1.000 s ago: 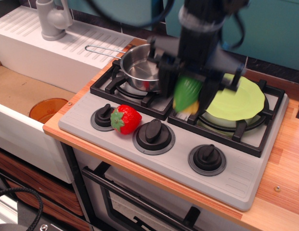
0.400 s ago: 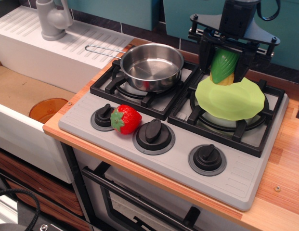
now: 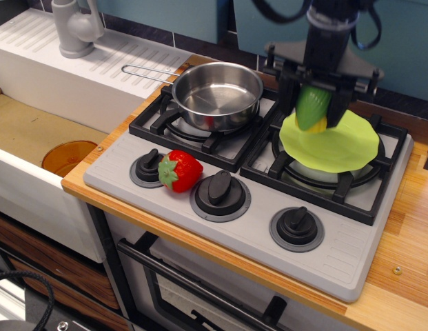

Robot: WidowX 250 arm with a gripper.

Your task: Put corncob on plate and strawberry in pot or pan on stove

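The corncob, green husk with yellow at its lower end, hangs upright in my gripper, which is shut on it over the far left part of the plate. The lime-green plate lies on the right burner of the grey stove. Whether the corncob's tip touches the plate I cannot tell. The red strawberry lies on the stove's front panel between the left and middle knobs. On the left burner stands the steel pan, with its wire handle pointing left.
Three black knobs line the stove's front. A white sink unit with a grey tap stands at the left, beside a basin with an orange bowl in it. The wooden counter runs on to the right.
My gripper swung from over the stove's middle to the plate's far side, carrying the corncob. In the last moment it shifted slightly left and lower.
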